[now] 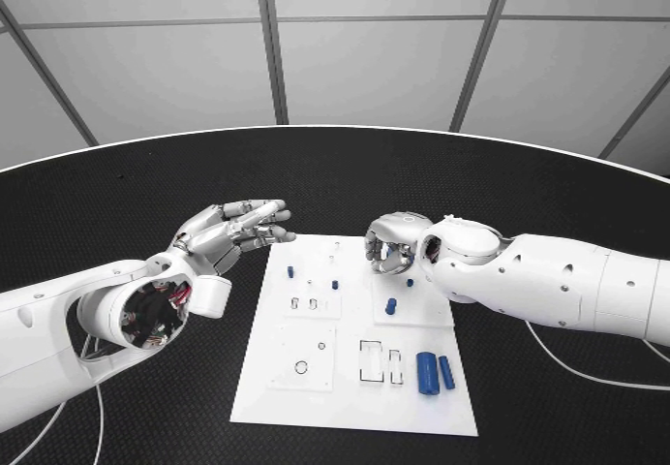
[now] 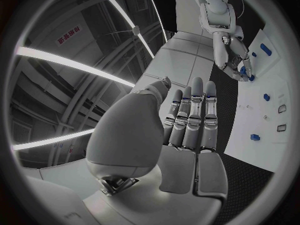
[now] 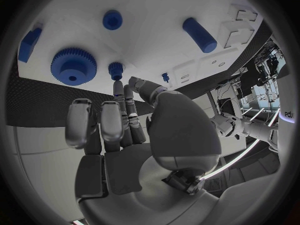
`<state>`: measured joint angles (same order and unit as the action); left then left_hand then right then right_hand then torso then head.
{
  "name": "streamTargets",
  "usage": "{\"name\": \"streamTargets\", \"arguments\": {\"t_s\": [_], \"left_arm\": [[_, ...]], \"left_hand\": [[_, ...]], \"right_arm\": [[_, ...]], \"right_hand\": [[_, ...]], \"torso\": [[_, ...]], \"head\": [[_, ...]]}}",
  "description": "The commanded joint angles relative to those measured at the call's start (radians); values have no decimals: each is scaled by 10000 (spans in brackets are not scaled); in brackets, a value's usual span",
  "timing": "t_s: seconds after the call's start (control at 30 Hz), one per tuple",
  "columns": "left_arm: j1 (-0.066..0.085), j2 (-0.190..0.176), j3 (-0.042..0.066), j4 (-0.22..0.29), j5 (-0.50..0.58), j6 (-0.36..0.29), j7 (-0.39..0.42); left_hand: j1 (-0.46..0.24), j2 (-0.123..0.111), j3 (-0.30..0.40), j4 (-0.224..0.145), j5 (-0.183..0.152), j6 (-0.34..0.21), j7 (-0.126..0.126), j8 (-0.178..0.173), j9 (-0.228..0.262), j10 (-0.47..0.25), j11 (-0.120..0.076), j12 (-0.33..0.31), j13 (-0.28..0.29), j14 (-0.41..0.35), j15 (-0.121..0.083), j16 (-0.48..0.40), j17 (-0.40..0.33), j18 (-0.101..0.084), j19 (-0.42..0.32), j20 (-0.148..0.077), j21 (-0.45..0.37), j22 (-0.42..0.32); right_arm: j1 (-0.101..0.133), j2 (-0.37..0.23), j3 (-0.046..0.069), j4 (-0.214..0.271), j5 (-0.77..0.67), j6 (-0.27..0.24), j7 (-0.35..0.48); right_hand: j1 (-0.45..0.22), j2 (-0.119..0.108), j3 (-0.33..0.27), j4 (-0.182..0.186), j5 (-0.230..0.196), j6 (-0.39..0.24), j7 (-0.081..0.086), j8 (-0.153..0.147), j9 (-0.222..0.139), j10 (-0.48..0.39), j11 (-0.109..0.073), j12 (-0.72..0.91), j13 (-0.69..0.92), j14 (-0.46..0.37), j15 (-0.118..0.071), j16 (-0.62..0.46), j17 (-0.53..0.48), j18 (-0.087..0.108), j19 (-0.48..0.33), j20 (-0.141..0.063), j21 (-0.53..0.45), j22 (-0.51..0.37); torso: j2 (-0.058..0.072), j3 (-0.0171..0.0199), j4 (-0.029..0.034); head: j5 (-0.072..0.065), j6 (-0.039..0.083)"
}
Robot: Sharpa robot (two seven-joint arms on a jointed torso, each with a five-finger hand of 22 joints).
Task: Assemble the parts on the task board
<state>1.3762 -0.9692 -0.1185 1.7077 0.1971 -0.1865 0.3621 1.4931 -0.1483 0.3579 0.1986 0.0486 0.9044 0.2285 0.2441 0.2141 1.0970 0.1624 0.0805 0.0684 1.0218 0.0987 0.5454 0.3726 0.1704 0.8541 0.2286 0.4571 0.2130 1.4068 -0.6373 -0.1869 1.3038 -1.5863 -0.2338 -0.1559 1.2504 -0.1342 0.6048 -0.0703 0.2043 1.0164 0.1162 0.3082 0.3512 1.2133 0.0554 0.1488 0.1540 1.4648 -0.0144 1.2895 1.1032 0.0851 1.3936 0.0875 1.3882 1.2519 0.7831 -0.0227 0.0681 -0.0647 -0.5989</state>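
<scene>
The white task board (image 1: 350, 387) lies in the middle of the table. My right hand (image 1: 395, 242) hangs over its far right part, fingers pointing down. Its fingertips (image 3: 118, 85) reach a small blue peg (image 3: 116, 70) standing near the board's edge, but I cannot tell whether they grip it. A blue gear (image 3: 74, 66) lies close beside that peg. My left hand (image 1: 237, 228) hovers off the board's far left corner, fingers (image 2: 194, 110) straight and side by side, holding nothing. The left wrist view shows the right hand (image 2: 230, 47) with a blue bit at its fingertips.
Small blue pegs (image 1: 290, 272) (image 1: 335, 285) (image 1: 391, 306) stand on the board's far half. Two blue cylinders (image 1: 427, 372) (image 1: 447, 372) lie side by side near its front right. A further blue cylinder (image 3: 200, 34) and a round blue knob (image 3: 112, 19) lie in front of the gear.
</scene>
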Motion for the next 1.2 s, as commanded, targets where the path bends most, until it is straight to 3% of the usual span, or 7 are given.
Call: {"name": "streamTargets", "arguments": {"t_s": [0.03,0.2,0.73,0.97,1.2], "left_arm": [[1,1,0,2,1,-7,-2],[2,10,1,7,2,-7,-8],[4,23,1,-83,4,-3,-17],[4,34,0,-124,4,23,-23],[3,12,0,-127,4,29,-25]], "left_hand": [[-107,7,41,-5,16,-79,-5,-65,12,-62,-2,-65,-7,-87,13,46,9,98,-64,26,37,10],[-115,4,50,-9,16,-86,-2,-69,13,-69,1,-72,-6,-95,17,52,14,98,-68,27,40,10],[-119,4,61,-14,16,-95,2,-74,13,-78,5,-80,-5,-103,20,56,18,99,-73,28,43,11],[-119,4,61,-14,16,-95,2,-74,13,-78,5,-80,-5,-103,20,56,18,99,-73,28,43,11],[-119,4,61,-14,16,-95,2,-74,13,-78,5,-80,-5,-103,20,56,18,99,-73,28,43,11]], "right_arm": [[0,60,1,-66,0,111,-12],[0,130,1,-137,0,146,-59],[0,-91,2,199,-1,-931,102],[-1,-552,0,555,-1,-1067,-14],[-1,-1147,-9,1062,-1,-888,-143]], "right_hand": [[49,59,21,-5,51,-44,51,-16,23,13,24,21,9,259,-62,52,-12,-161,34,-11,52,-3],[41,55,41,-3,55,-156,90,-54,52,-74,63,-37,5,251,-33,50,-41,-157,11,1,34,-25],[-4,-40,68,-2,63,-390,168,-152,107,-256,148,-157,-5,250,36,98,-27,-165,14,55,49,20],[-17,-61,65,1,60,-404,173,-158,116,-270,155,-167,-5,251,44,105,-24,-167,20,63,56,34],[-80,-186,97,27,-17,-545,209,-236,154,-449,215,-290,-35,221,97,84,-114,-150,-34,114,10,-23]], "torso": [[12,-8,-4],[35,13,-16],[12,36,-32],[6,13,-23],[25,16,-10]], "head": [[-2,6],[10,-3],[-13,-10],[-28,7],[-23,17]]}}
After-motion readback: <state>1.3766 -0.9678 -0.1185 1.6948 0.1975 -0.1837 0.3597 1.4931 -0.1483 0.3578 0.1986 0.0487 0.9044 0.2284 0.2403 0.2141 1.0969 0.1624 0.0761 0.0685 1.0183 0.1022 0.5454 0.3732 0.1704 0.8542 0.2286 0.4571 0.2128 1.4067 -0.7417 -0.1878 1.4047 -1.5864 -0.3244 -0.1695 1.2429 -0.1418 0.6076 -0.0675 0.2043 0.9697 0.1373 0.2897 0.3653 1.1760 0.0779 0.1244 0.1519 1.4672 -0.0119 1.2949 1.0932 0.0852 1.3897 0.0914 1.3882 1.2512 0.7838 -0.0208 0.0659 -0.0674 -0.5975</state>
